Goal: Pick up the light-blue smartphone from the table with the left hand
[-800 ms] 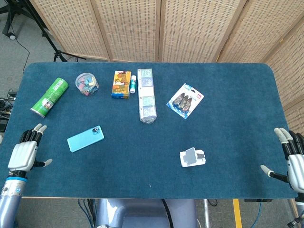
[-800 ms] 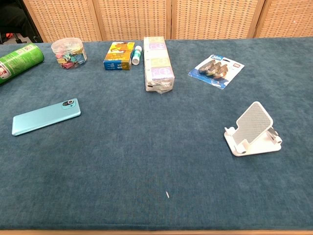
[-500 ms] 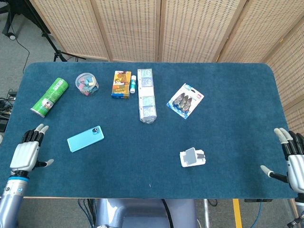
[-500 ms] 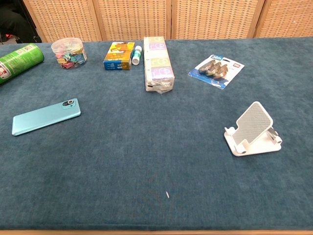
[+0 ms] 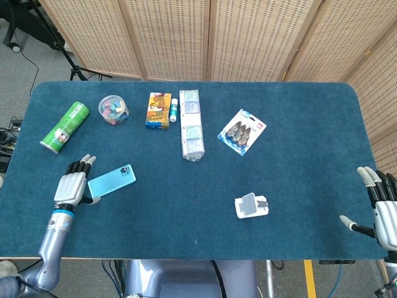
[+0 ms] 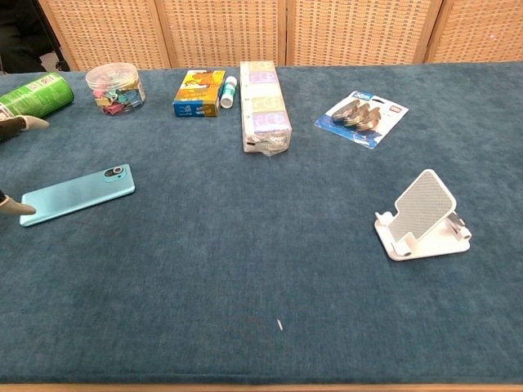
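The light-blue smartphone (image 5: 111,181) lies flat on the blue table, camera end toward the right; in the chest view the smartphone (image 6: 78,194) is at the left. My left hand (image 5: 72,184) hovers just left of the phone's near end with fingers spread and nothing in it. Only its fingertips (image 6: 33,122) and thumb tip show at the chest view's left edge. My right hand (image 5: 379,210) rests open at the table's right front corner.
A green can (image 5: 64,126), a tub of clips (image 5: 113,109), an orange box (image 5: 159,110), a glue stick (image 5: 174,109) and a long wrapped pack (image 5: 191,124) line the back. A blister pack (image 5: 242,131) and a white phone stand (image 5: 251,205) sit to the right.
My left hand has moved right and forward from the table's left edge to just beside the phone. The phone and the right hand have not moved.
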Action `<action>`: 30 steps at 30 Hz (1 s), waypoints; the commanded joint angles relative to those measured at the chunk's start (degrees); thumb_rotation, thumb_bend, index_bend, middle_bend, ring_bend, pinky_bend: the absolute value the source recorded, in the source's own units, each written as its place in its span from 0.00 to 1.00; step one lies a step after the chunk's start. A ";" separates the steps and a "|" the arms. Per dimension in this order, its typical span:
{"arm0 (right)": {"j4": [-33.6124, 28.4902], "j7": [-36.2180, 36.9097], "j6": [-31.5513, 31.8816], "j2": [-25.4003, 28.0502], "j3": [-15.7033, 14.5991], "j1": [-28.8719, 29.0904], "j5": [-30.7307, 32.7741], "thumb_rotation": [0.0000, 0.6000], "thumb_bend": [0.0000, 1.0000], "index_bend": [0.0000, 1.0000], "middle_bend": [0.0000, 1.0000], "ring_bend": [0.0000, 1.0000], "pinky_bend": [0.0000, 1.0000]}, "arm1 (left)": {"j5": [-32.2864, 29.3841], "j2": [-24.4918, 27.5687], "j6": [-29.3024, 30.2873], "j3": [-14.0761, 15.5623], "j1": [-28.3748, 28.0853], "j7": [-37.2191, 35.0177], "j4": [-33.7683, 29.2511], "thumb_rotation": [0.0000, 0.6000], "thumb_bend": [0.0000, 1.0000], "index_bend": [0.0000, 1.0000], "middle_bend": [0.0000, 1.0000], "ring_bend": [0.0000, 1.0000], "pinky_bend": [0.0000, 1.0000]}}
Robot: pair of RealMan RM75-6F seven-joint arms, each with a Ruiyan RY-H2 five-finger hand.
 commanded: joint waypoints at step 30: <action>0.44 0.53 -1.01 0.00 0.21 0.29 0.89 1.00 0.00 0.00 0.00 0.00 0.00 | -0.57 -14.20 -2.49 -2.94 -4.42 -1.88 20.42 1.00 0.34 0.52 0.37 0.29 0.37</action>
